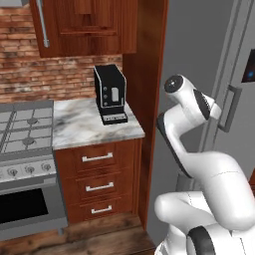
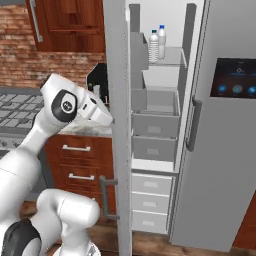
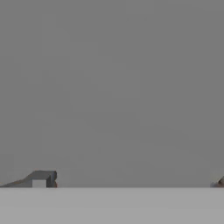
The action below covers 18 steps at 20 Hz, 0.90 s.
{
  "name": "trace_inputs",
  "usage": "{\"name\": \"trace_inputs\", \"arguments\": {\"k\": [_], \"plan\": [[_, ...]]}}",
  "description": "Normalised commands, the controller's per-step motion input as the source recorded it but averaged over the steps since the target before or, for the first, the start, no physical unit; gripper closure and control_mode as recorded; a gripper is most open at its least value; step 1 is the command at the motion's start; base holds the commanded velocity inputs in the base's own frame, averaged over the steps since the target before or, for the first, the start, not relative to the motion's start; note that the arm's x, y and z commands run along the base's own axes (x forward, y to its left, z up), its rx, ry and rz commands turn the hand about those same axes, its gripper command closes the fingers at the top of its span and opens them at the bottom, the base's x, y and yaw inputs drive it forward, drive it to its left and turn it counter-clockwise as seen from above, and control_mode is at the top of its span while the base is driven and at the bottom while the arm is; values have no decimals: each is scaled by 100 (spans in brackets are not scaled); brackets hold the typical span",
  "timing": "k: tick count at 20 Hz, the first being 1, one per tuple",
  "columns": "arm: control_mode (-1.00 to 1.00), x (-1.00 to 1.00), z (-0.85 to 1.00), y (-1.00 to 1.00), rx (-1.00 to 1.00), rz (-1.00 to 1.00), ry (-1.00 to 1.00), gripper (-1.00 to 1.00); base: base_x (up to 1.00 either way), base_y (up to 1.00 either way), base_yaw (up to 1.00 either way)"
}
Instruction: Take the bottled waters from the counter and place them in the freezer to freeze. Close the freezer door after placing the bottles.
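We see the two water bottles (image 2: pixel 157 44) standing side by side on the top shelf (image 2: pixel 170 61) inside the freezer (image 2: pixel 155 145), touching or nearly so. The freezer door (image 2: pixel 116 125) stands open, seen edge-on in the right base view, with its bar handle (image 2: pixel 106 197) low on the outer face. Our arm (image 2: pixel 65 107) reaches toward that outer face, the wrist close against the panel. In the hand view the gripper (image 3: pixel 129 183) faces flat grey metal, its two fingertips (image 3: pixel 41 179) set far apart at the bottom corners, so the jaws are spread wide and hold nothing. The marble counter (image 1: pixel 82 124) carries a black coffee machine (image 1: pixel 110 93), beside the gas stove (image 1: pixel 25 132).
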Motion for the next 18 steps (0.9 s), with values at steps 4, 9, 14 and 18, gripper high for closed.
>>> {"name": "trace_inputs", "arguments": {"k": [4,9,14,18], "plan": [[-100,42,5,-64,0,-1,0,-100,0,0,0],[-100,61,15,-61,0,0,1,-100,0,0,0],[-100,49,30,-45,4,2,4,-100,0,0,0],[-100,24,22,-33,18,14,2,-100,0,0,0]]}}
